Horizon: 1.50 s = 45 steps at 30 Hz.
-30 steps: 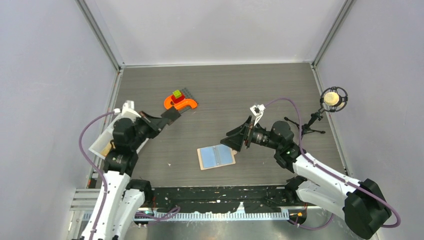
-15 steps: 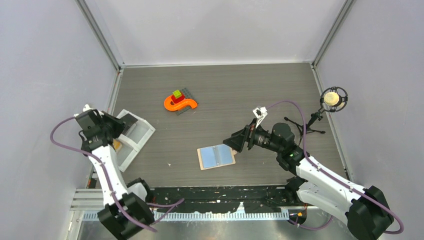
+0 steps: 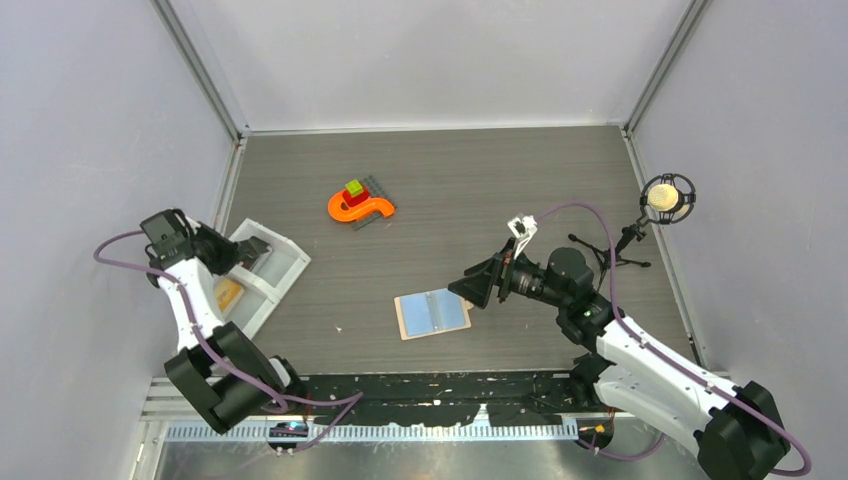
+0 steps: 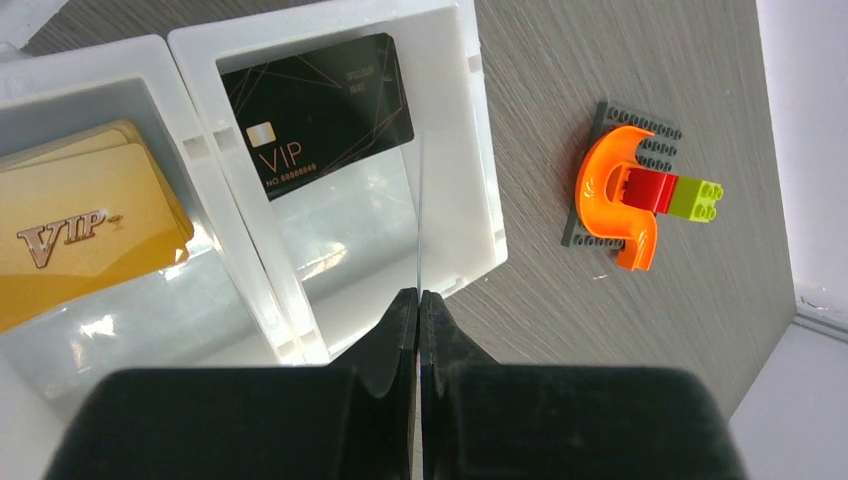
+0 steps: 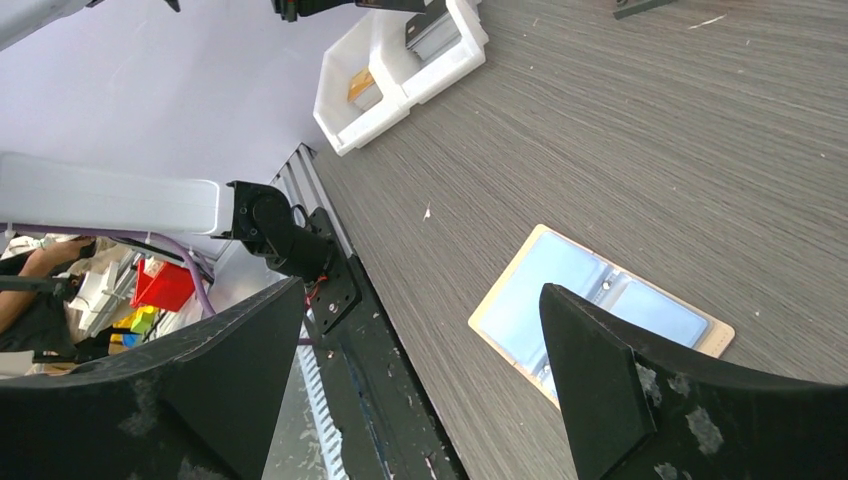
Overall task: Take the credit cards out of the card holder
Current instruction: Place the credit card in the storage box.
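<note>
The card holder (image 3: 433, 313) lies open on the table, its pale blue inner faces (image 5: 600, 310) up. My right gripper (image 3: 470, 288) hovers well above its right end, jaws wide open (image 5: 422, 290) and empty. My left gripper (image 3: 255, 250) hangs over the far compartment of the white tray (image 3: 285, 275). It is shut (image 4: 418, 295) on a thin credit card (image 4: 418, 200) seen edge-on. A black VIP card (image 4: 315, 110) lies flat in that compartment. Gold VIP cards (image 4: 90, 230) lie in the neighbouring one (image 3: 228, 293).
An orange S-shaped toy (image 3: 360, 205) with red and green bricks sits on a grey plate (image 4: 625, 195) at the back. A microphone on a small stand (image 3: 667, 197) is at the right edge. Grey walls enclose the table.
My left arm swung from beside the orange toy leftwards and now holds the card over the tray. The right gripper shifted slightly and stayed open.
</note>
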Each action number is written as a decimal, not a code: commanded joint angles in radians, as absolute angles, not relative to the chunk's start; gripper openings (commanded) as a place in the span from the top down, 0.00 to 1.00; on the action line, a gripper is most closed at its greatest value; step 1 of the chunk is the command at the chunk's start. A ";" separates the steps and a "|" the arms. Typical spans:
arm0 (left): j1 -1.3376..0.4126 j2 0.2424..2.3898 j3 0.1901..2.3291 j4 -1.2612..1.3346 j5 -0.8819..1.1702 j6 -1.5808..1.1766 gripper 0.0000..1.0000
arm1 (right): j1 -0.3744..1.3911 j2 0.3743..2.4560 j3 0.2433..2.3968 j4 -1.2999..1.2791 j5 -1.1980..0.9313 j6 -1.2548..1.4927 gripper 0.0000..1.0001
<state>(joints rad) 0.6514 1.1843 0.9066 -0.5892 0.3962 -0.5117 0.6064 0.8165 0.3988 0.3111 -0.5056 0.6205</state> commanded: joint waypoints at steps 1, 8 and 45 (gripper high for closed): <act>0.661 1.238 0.971 -0.567 0.371 -0.485 1.00 | 0.603 0.777 0.419 0.323 -0.512 0.587 0.05; 0.660 1.310 0.997 -0.544 0.332 -0.486 1.00 | 0.603 0.751 0.407 0.301 -0.509 0.575 0.05; 0.660 1.395 0.971 -0.379 0.295 -0.548 0.99 | 0.602 0.768 0.410 0.271 -0.521 0.610 0.05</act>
<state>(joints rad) 0.6548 1.4094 0.9665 -0.4541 0.3099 -0.5388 0.6064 0.7643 0.3885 0.2478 -0.5079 0.6006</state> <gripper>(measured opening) 0.016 0.955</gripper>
